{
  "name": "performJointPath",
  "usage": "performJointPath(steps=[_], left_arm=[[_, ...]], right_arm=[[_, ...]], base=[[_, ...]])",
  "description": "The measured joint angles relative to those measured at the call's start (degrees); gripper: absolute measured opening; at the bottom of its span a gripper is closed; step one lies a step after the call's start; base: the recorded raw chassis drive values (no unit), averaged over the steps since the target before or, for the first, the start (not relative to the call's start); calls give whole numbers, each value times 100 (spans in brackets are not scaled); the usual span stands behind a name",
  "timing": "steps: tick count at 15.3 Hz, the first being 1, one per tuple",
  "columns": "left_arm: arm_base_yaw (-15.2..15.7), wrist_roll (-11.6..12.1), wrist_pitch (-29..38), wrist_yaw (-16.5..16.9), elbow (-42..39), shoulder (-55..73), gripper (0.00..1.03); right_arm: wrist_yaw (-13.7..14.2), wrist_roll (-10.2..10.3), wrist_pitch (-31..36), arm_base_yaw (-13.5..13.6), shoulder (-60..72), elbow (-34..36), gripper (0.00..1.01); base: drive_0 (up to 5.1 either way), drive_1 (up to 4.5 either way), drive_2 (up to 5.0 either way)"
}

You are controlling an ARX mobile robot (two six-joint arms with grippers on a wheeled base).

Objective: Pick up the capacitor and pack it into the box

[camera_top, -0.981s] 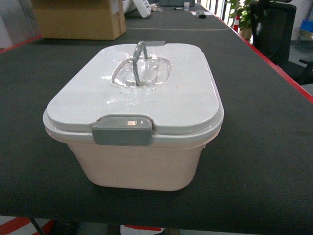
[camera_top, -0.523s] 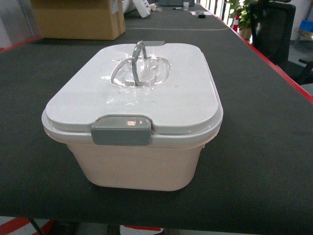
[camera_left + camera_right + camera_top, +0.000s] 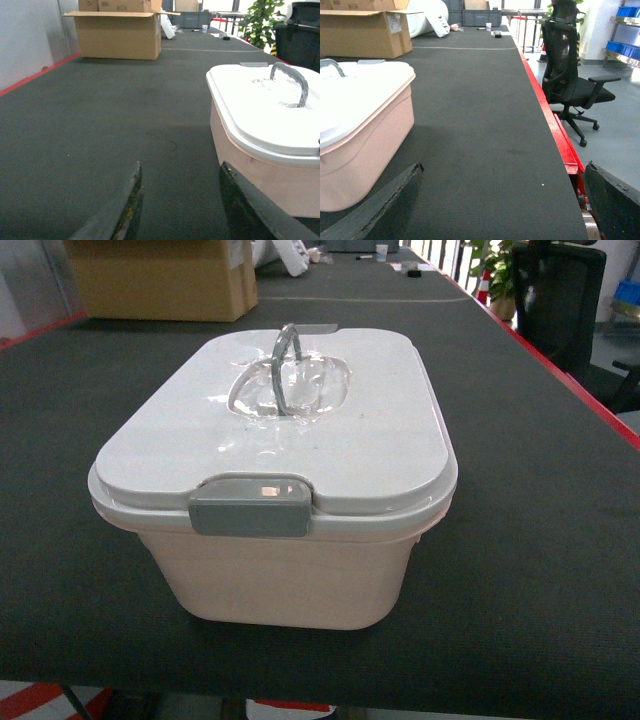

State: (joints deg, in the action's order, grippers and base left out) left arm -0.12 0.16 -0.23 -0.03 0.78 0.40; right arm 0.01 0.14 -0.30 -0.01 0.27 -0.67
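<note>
Head view: the pale pink box sits near the front edge of the dark table, its white lid shut under the grey latch, grey handle upright. Bare mat lies on both sides. No capacitor shows. Against half a second ago, the box sits in the same place.

Left wrist view: the left gripper stands wide and empty, the box just right of it, a cardboard carton far back.

Right wrist view: the right gripper is spread very wide, empty; the table's red edge runs alongside an office chair.
</note>
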Motion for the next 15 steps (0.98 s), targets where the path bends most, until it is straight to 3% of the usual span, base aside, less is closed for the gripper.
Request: performJointPath(steps=[6,15], left_arm=[[0,4,0,0,0,0,100],[0,0,0,0,0,0,98]], right_arm=[[0,0,0,0,0,0,98],[0,2,0,0,0,0,98]], base=[[0,0,0],[0,0,0]])
